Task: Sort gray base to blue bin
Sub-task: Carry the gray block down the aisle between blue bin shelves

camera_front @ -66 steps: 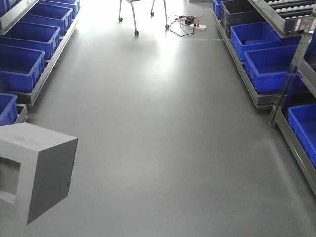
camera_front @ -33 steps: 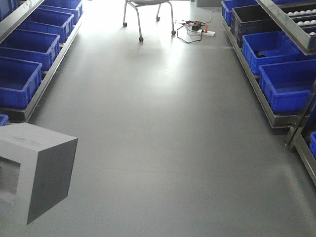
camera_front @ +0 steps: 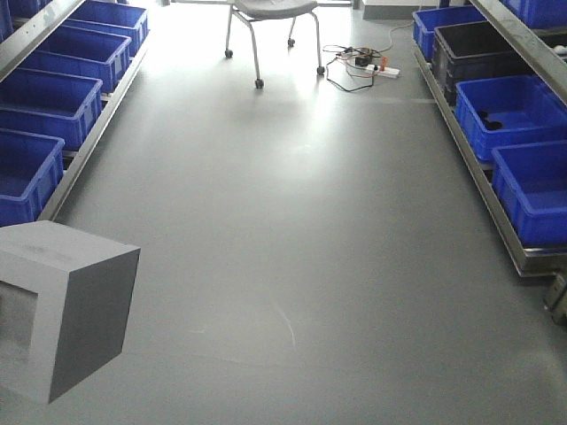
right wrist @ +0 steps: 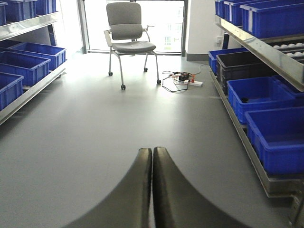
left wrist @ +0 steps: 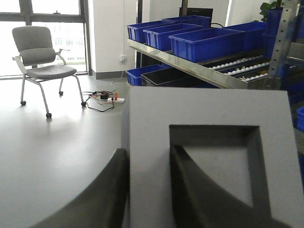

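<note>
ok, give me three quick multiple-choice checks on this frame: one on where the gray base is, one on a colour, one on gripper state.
1. In the front view, the gray base is:
A) at the lower left of the frame
B) mid-floor by the chair
C) inside a right-hand bin

2. The one non-blue bin in the right-hand floor row is:
A) red
B) black
C) white

3. The right gripper is:
A) wide open
B) shut on the gray base
C) shut with nothing in it

Answers:
1 A: the block fills the lower-left corner of the front view.
2 B: the black bin stands between blue bins.
3 C: the right wrist view shows its jaws meeting with nothing between; it is the left gripper that pinches the base's wall.
</note>
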`<state>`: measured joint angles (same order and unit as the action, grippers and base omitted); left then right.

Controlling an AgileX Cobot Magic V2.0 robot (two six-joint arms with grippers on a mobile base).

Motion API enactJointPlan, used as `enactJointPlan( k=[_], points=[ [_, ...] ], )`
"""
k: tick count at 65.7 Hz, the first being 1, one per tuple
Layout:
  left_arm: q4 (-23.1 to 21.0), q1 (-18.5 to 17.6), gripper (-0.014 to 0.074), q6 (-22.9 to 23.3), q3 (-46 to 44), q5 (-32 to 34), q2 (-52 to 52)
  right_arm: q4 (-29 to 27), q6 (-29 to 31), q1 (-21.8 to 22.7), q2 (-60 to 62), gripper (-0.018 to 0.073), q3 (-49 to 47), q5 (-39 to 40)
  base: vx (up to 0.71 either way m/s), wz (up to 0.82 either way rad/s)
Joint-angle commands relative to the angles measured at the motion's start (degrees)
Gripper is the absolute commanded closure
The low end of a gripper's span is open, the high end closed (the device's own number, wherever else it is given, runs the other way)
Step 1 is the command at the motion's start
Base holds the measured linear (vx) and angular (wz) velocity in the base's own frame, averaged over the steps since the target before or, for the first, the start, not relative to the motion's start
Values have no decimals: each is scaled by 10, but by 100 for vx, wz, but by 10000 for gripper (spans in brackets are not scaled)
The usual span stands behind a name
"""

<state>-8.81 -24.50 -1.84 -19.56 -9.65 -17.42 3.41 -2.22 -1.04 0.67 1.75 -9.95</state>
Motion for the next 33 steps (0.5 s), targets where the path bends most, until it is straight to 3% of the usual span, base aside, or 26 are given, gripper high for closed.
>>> enactJointPlan(
  k=[1, 18, 33],
  points=[
    [-5, -3, 602, 4, -17, 61, -5, 4, 3, 3, 7, 568, 8, 43, 39, 14],
    [-5, -3, 602, 4, -17, 61, -5, 4, 3, 3, 7, 568, 8, 43, 36, 29],
    [-5, -3, 602, 4, -17, 61, -5, 4, 3, 3, 7, 568, 8, 43, 32, 63]
  ],
)
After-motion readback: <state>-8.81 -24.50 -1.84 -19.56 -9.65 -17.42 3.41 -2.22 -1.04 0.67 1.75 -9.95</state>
